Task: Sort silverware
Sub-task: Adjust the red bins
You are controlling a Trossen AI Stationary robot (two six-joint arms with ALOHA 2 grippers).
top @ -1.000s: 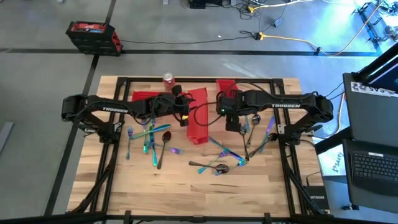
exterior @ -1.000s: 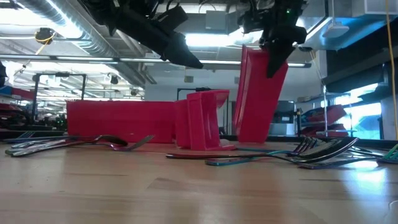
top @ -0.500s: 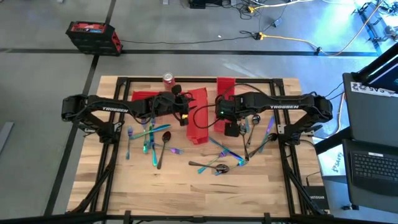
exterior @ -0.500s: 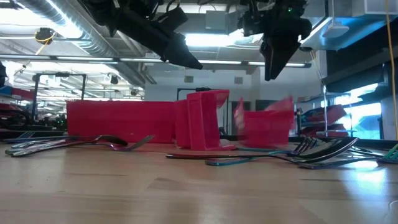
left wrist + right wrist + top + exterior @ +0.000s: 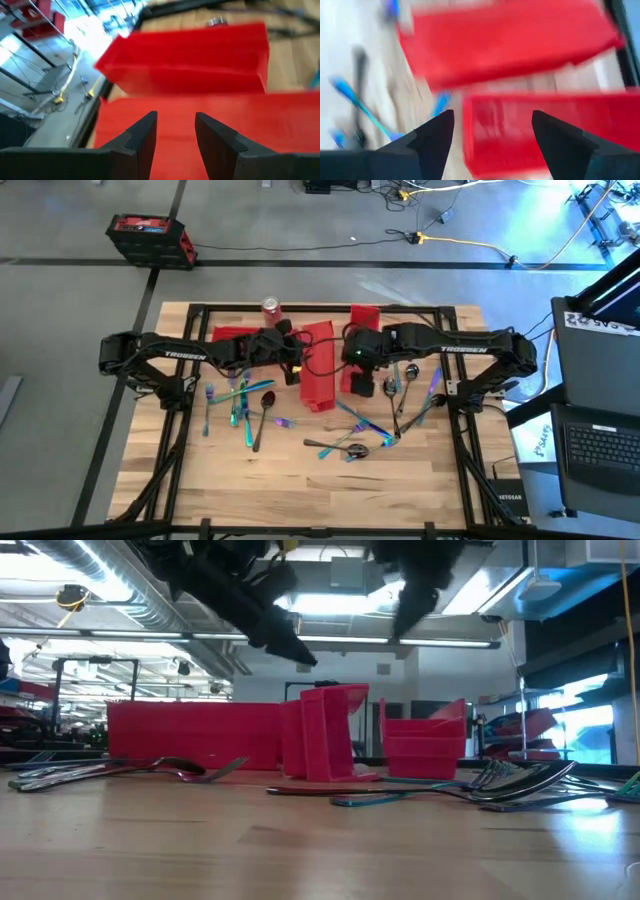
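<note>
The silverware [image 5: 250, 408] lay scattered on the table [image 5: 420, 480] in two loose groups on either side of the middle bin [image 5: 320, 365]: forks and a dark spoon to the bin's left, and a wider spread of forks, spoons and knives [image 5: 365, 430] to its right and in front of it. In the low view the pieces lay flat on the wood, fork tines [image 5: 520, 780] showing to the right of the bin [image 5: 325, 735] and a spoon [image 5: 170, 768] to its left. None of the pieces was held. A second bin [image 5: 235, 335] lay behind and to the left of the middle bin, and a third [image 5: 362, 330] sat just to its right, low on the table in the low view [image 5: 425, 745]. A soda can [image 5: 270, 307] stood behind the left bin, near the table's back edge. The left gripper [image 5: 293, 365] hung just at the middle bin's left edge, its fingers [image 5: 145, 135] narrowly parted and empty above red plastic. The right gripper [image 5: 360, 380] hovered just to the bin's right, its fingers [image 5: 435, 135] spread wide with nothing between them.
</note>
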